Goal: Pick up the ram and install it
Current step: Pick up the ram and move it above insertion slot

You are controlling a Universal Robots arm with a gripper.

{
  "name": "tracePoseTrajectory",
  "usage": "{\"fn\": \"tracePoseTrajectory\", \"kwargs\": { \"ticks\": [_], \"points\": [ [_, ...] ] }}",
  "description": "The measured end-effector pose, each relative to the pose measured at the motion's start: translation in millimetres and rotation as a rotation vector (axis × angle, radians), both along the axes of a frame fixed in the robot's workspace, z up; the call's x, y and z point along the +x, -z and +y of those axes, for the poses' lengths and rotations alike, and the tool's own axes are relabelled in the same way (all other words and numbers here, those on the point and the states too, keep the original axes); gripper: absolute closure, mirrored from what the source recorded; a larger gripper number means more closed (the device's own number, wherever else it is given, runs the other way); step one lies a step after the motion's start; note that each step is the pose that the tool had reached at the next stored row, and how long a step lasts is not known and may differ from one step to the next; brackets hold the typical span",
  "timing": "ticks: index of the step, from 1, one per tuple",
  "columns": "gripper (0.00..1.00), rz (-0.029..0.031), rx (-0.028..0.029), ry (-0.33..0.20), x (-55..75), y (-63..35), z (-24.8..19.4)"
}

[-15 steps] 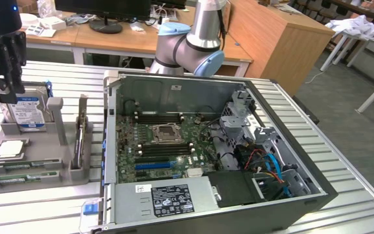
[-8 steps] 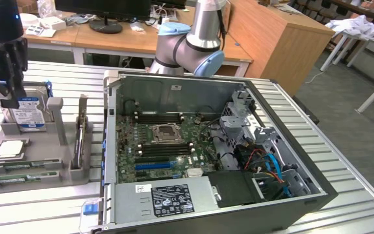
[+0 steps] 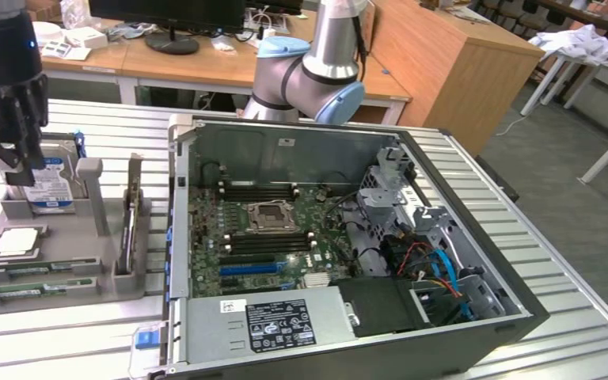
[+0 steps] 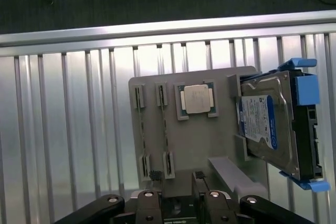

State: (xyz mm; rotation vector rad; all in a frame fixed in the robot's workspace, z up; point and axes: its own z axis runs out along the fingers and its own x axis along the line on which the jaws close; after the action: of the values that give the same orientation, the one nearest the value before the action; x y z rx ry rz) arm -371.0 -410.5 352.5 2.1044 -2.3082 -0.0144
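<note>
The fingers (image 4: 197, 183) stand a little apart and pinch nothing, hanging above the grey tray (image 4: 210, 140) on the desk (image 4: 63, 129); the ram (image 3: 29, 269) stands on edge in a slot on the tray's side farthest from the hard drive (image 4: 262, 124), between the tray's CPU (image 4: 195, 99) and a 2nd stick; long, thin, green, dark-chipped; probably light, stiff and fragile, best pinched across its flat faces at mid-length.

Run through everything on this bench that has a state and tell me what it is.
Computer case, open, on its side.
Memory slots, empty.
Ram, docked in the tray, not installed.
Hard drive, upright in the tray.
Processor, flat in the tray.
Hand, hovering over the tray.
</note>
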Motion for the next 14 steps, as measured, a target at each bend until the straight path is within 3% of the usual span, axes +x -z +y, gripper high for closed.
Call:
{"fn": "tracePoseTrajectory", "kwargs": {
  "ticks": [14],
  "points": [
    [0.64, 0.0, 0.0, -0.003, 0.0, 25.5, -0.1]
  ]
}}
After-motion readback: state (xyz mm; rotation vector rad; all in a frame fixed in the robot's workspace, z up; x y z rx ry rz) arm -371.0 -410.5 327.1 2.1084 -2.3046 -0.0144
